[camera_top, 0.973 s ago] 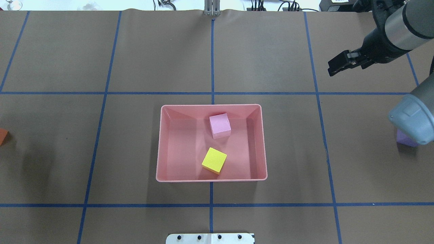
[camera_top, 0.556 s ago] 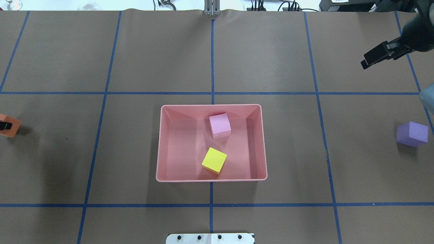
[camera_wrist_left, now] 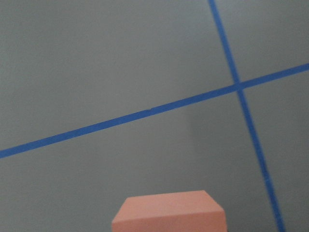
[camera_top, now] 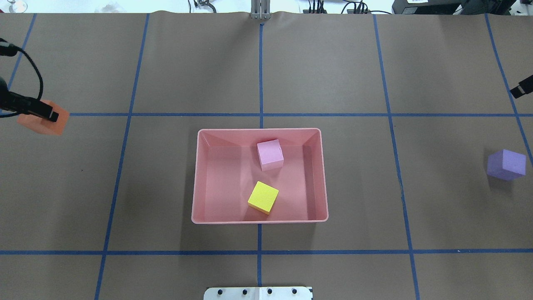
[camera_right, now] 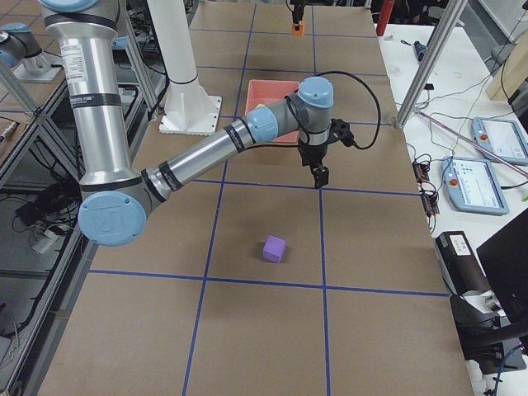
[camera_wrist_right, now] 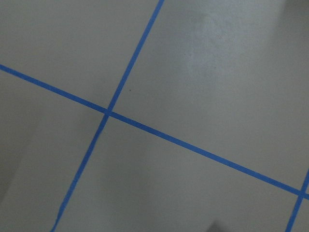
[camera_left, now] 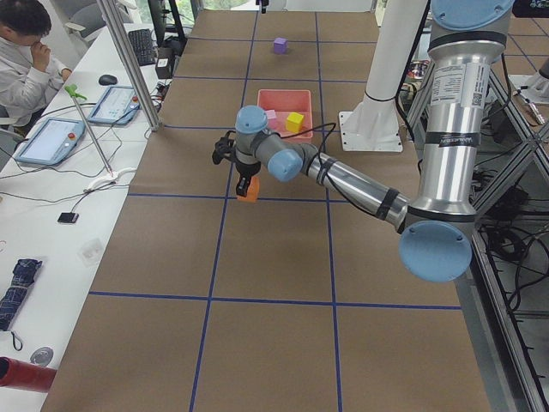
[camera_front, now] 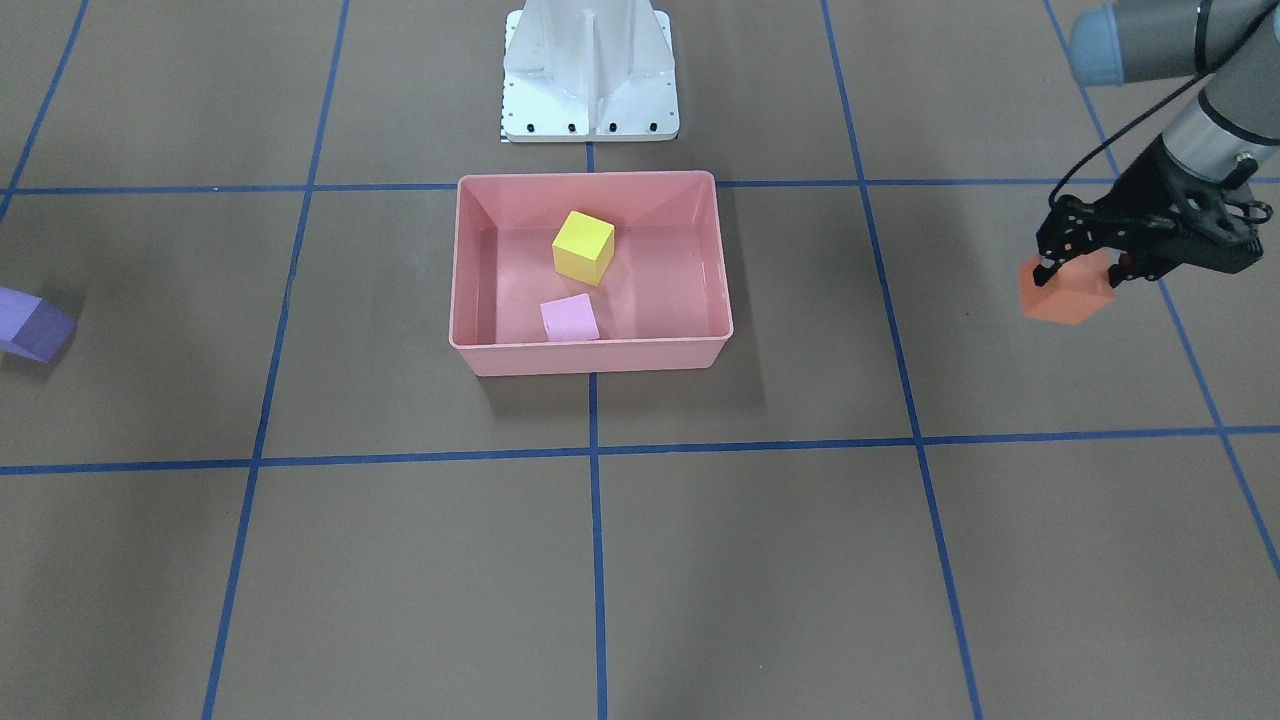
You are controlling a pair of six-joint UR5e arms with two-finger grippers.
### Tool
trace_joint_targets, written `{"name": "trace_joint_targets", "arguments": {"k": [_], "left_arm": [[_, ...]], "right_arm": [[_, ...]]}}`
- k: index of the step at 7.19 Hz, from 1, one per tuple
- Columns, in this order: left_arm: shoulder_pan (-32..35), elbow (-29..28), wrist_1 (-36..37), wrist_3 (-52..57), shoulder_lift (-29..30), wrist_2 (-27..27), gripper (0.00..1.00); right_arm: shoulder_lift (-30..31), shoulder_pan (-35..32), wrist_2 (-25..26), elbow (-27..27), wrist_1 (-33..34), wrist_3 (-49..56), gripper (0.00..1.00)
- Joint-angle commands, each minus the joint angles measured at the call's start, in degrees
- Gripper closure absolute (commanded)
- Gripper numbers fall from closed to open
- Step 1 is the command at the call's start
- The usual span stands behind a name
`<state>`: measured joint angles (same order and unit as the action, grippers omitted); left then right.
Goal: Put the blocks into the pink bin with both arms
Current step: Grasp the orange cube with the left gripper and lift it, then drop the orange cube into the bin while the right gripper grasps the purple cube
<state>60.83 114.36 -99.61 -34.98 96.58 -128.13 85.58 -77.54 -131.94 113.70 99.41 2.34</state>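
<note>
The pink bin [camera_top: 258,220] sits at the table's middle and holds the light pink cube [camera_top: 270,154] and the yellow-green cube [camera_top: 263,197]. It also shows in the front view [camera_front: 590,355]. My left gripper [camera_front: 1080,272] is shut on the orange cube [camera_front: 1065,295] and holds it above the table, far to the bin's left in the overhead view [camera_top: 41,121]. The purple cube [camera_top: 506,164] lies alone on the table at the far right. Only a black tip of my right gripper [camera_top: 522,87] shows at the right edge, beyond the purple cube. I cannot tell whether it is open.
The white pedestal base [camera_front: 590,70] stands just behind the bin on the robot's side. Blue tape lines grid the brown table. A person [camera_left: 26,51] sits at a side desk with tablets beyond the table's far edge.
My left gripper has come into the overhead view with the orange cube, moving away from the robot. My right arm has pulled back to the right edge, uncovering the purple cube.
</note>
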Motion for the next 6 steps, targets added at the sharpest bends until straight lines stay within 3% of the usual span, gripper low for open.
{"name": "trace_joint_targets", "arguments": {"k": [1, 3, 5, 6], "left_arm": [[-7.97, 3.06, 8.36, -13.12, 11.48, 1.38, 0.80], [-20.85, 2.02, 16.41, -23.68, 23.50, 11.53, 0.80], [-28.89, -6.30, 20.68, -31.17, 35.92, 19.73, 0.77], [-30.75, -8.00, 20.42, -31.38, 37.18, 23.24, 0.01]], "right_arm": [[5.98, -2.52, -0.33, -3.98, -7.77, 4.51, 0.00], [10.29, -3.05, -1.56, -10.83, -20.08, 4.43, 0.00], [12.50, -3.05, -1.74, -13.41, -24.09, 4.08, 0.00], [13.20, -3.05, -1.65, -13.50, -24.09, 3.12, 0.00]]}}
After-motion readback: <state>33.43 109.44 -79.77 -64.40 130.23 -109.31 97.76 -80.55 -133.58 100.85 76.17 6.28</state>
